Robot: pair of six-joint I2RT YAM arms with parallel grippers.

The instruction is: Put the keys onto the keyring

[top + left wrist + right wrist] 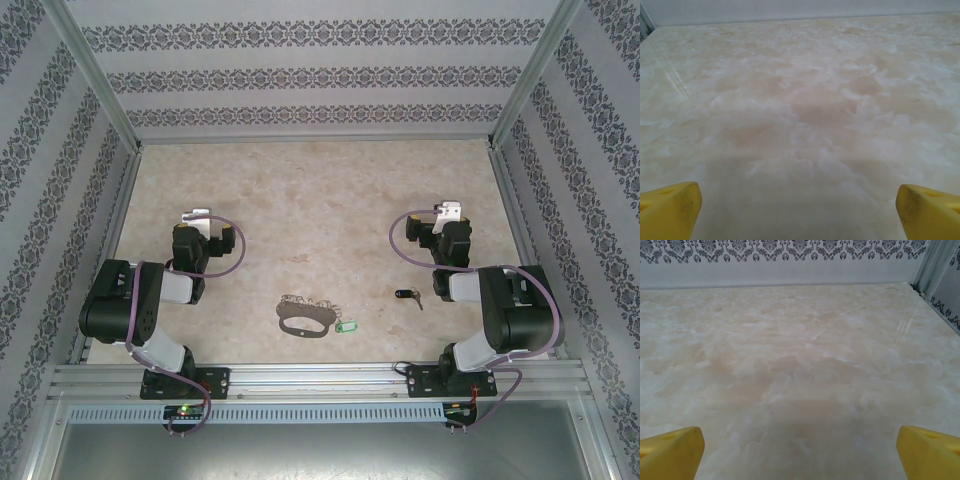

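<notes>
Firstly, the top view. On the tabletop [320, 190] the keyring [305, 318] lies flat near the near edge, roughly midway between the two arm bases, with its row of small rings along its far side. A green tag [346, 326] lies just beside its right end. The key [406, 295], with a black head and a short silver blade, lies to the right of the keyring, also near the near edge and close to the right arm. Key and keyring are apart, not touching. The left gripper [197, 215] sits toward the left edge and the right gripper [448, 211] toward the right edge. Both point at the far edge and are well apart from key and keyring. Their jaw spread cannot be judged from this height.

Next, the left wrist view. The left gripper [800, 210] shows two yellow fingers [670, 210] at the bottom corners, spread wide. Bare tabletop [800, 100] lies between them, and nothing is gripped.

Lastly, the right wrist view. The right gripper [800, 452] likewise has its yellow fingers [930, 452] set wide apart over bare tabletop [800, 365], gripping nothing. A patterned wall [790, 250] stands along the far edge, and a metal post [935, 260] rises at the far right corner.
</notes>
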